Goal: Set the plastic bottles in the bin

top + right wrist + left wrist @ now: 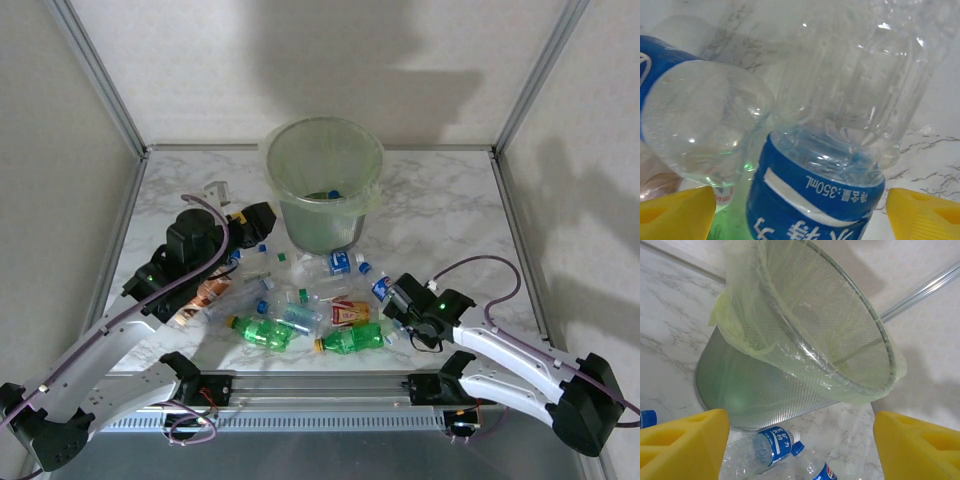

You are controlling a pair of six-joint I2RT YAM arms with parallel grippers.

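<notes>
The bin [325,185] stands at the back middle of the table, a mesh wastebasket with a pale-green bag; in the left wrist view the bin [805,340] is close ahead. Several crushed plastic bottles lie in front of it, among them a green one [262,331] and a blue-labelled one [340,262]. My left gripper [252,222] hovers left of the bin, open and empty [800,422], above two blue-labelled bottles [760,447]. My right gripper [392,296] is low at the pile's right end, open, its yellow pads [680,215] straddling a blue-labelled bottle [815,200].
Another green bottle [355,339] and an orange-red labelled one [350,313] lie near the front rail. A small white object [217,190] sits at the back left. Metal frame posts and grey walls border the marble table [450,200].
</notes>
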